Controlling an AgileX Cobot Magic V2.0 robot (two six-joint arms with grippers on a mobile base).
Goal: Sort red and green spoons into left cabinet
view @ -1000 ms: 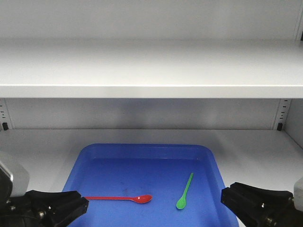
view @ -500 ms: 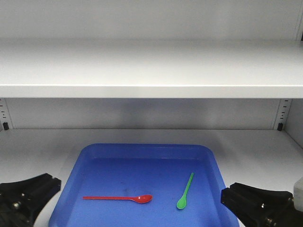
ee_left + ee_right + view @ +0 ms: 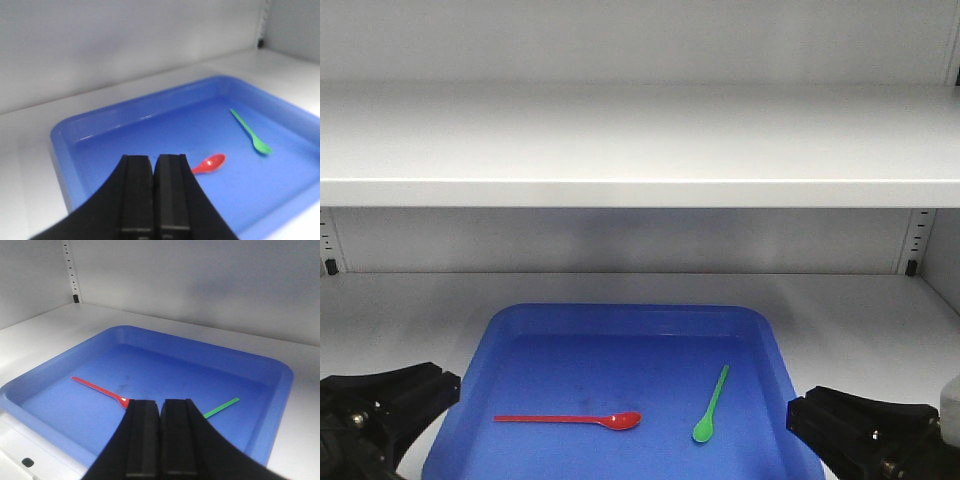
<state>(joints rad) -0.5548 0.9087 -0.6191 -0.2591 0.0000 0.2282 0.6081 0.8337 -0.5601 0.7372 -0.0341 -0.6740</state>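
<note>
Between grippers (image 3: 415, 385) (image 3: 820, 410) — red spoon (image 3: 570, 419), green spoon (image 3: 711, 405)

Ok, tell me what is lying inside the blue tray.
Inside the blue tray lie the red spoon and the green spoon, apart from each other, each flat on the floor. The tray's near edge is out of view, so anything there cannot be seen.

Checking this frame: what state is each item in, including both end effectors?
red spoon: lying flat in the tray, bowl toward the green spoon, not held.
green spoon: lying flat in the tray, angled, apart from the red one, not held.
blue tray: resting on the lower shelf, holding both spoons.
left end effector: shut, holding nothing.
right end effector: shut, holding nothing.
</note>
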